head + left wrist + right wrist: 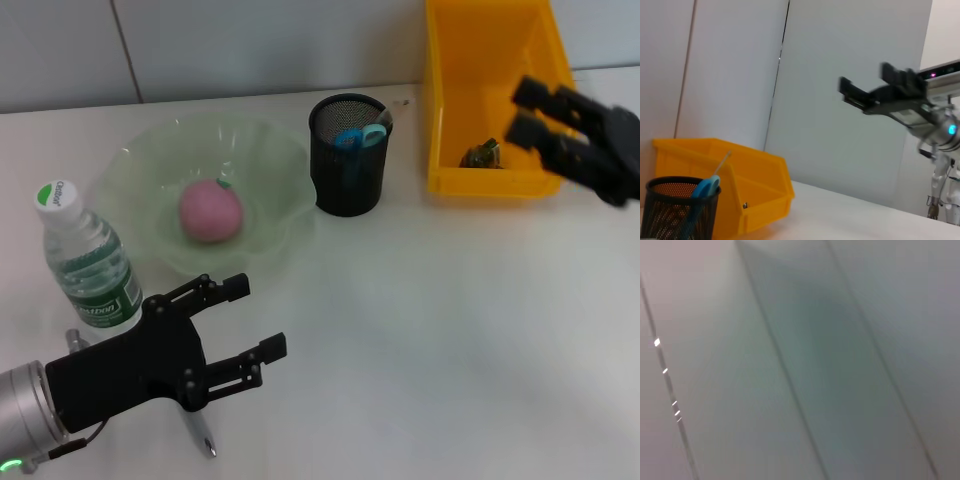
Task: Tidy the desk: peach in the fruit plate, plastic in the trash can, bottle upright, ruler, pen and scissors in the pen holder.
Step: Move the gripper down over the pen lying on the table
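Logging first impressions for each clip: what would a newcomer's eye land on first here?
Probably the trash can at the far right, with the open right gripper above it. Next, the peach in the fruit plate, and the open left gripper low in front beside the upright bottle.

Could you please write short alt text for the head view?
On a white desk, a peach sits in the fruit plate, the bottle stands upright, and scissors are in the pen holder. The open left gripper hovers near a pen; the open right gripper is over the trash can.
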Tool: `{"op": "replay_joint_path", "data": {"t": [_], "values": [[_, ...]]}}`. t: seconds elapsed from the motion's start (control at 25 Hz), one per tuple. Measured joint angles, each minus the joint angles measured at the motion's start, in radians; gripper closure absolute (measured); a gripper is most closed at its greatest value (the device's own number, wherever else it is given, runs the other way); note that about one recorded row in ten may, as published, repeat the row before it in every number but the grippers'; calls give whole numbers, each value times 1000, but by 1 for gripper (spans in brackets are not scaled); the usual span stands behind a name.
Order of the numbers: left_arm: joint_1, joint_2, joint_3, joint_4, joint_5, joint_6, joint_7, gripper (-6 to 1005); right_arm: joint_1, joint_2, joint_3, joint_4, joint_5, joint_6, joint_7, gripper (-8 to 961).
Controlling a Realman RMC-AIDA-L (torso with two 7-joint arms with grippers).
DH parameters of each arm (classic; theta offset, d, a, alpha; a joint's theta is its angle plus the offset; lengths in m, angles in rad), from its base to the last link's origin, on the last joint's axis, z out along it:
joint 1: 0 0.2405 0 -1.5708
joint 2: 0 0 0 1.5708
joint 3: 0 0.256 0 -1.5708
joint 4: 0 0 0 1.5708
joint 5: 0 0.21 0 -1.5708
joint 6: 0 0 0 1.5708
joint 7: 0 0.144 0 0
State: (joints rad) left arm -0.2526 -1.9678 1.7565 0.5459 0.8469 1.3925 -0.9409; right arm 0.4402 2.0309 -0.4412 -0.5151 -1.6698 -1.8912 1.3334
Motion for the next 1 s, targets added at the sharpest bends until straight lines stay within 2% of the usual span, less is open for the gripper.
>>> {"op": "replay_joint_path", "data": {"t": [0.24, 0.36, 0.68, 1.0], "values": [[0, 7, -8, 3, 15, 3, -21, 181, -64, -78, -96, -35, -34, -80, 42, 230], [-3, 9, -10, 7, 28, 9, -27, 181, -62, -99, -103, -52, -123, -102, 61, 230], [-22, 17, -17, 5, 57, 20, -62, 184, -21, -103, -105, -91, -359, -97, 88, 231], [-20, 25, -25, 9, 57, 41, -70, 190, -18, -100, -100, -93, -369, -94, 100, 230]]}}
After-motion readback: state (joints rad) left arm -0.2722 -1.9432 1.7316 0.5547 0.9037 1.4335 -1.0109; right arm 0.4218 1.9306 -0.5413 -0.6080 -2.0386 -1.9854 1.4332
